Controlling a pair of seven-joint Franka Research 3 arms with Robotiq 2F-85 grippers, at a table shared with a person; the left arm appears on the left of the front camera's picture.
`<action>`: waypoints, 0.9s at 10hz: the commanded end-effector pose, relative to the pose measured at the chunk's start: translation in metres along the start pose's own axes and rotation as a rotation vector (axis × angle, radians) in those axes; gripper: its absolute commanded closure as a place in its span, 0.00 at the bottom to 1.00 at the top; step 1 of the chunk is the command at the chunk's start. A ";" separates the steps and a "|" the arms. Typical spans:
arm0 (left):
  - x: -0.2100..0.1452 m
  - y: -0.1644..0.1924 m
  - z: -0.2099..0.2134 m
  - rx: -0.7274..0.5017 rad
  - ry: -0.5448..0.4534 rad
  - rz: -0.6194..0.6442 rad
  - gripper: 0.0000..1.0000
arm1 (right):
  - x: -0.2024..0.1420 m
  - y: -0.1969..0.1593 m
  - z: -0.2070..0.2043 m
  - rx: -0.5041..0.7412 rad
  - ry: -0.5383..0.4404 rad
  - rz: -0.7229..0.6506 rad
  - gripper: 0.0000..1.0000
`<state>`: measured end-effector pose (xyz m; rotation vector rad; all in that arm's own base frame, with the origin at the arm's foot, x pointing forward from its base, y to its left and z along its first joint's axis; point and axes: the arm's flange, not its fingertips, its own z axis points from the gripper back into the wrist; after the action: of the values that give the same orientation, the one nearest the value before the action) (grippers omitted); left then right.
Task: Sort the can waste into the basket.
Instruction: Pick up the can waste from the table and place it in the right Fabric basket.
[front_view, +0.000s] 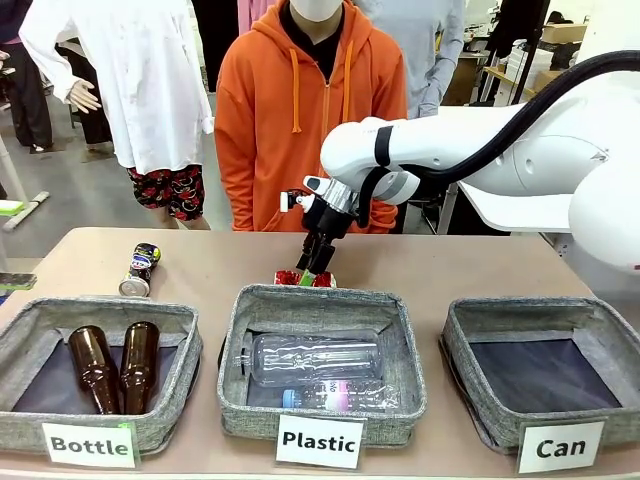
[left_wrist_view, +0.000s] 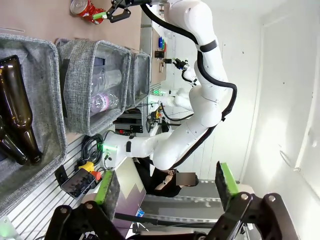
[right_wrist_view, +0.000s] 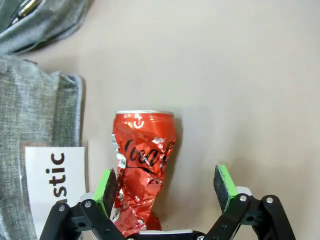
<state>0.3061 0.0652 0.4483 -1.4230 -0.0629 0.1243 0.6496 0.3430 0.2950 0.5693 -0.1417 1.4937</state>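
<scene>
The crushed red can (front_view: 303, 277) lies on the table just behind the Plastic basket (front_view: 320, 305). My right gripper (front_view: 314, 262) hangs right over it, open. In the right wrist view the red can (right_wrist_view: 142, 165) lies between the green fingertips, close against the left pad (right_wrist_view: 106, 184) and well apart from the other; the right gripper (right_wrist_view: 165, 185) is not closed on it. The black can (front_view: 140, 268) lies on its side at the far left of the table. The grey Can basket (front_view: 530, 312) stands at the front right. My left gripper (left_wrist_view: 166, 184) is open in free air, holding nothing.
The Bottle basket (front_view: 100, 308) at front left holds two brown bottles (front_view: 115, 365). Clear plastic bottles (front_view: 315, 360) lie in the middle basket. A person in an orange hoodie (front_view: 300, 110) stands at the table's far side.
</scene>
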 end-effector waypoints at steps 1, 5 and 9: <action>-0.003 -0.002 0.002 0.001 0.005 0.012 0.00 | 0.003 -0.004 -0.009 -0.063 -0.003 -0.060 0.00; -0.003 -0.002 0.002 0.001 0.005 0.012 0.00 | 0.007 0.001 -0.021 -0.067 0.048 -0.045 0.00; -0.003 -0.002 0.002 0.001 0.005 0.012 0.00 | 0.016 0.018 -0.028 -0.104 0.166 0.012 0.00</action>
<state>0.3061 0.0652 0.4483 -1.4230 -0.0629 0.1244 0.6389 0.3699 0.2861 0.4423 -0.1184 1.5315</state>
